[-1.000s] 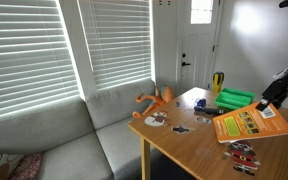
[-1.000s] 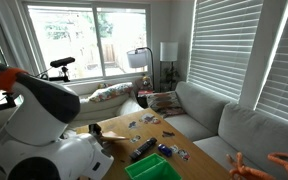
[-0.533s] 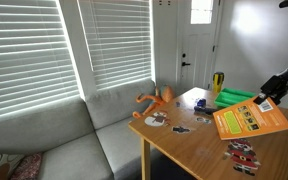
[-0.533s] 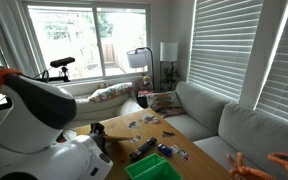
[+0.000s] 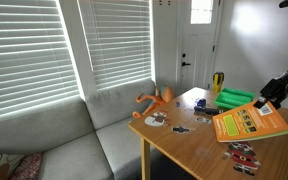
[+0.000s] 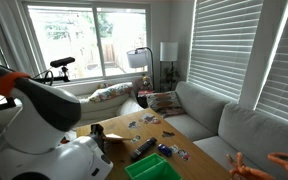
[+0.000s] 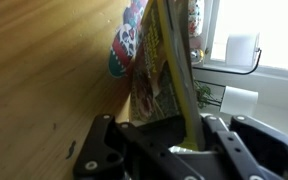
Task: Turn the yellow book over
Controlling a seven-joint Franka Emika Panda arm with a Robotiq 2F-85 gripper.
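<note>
The yellow book shows its orange face with small green-white panels and is held tilted above the wooden table at the right. My gripper is shut on its far edge. In the wrist view the book stands edge-on between the jaws of the gripper, its yellow-green edge and multicoloured picture rising away from the camera. In an exterior view the book's edge and the gripper show just beside the robot's white body.
A bright green ridged tray lies behind the book and also shows in an exterior view. Small red-dark flat pieces and other pieces lie on the table. An orange toy lies on the grey sofa.
The gripper has stayed shut on the book. The book's tilt and height have barely changed while it stays lifted at the table's right.
</note>
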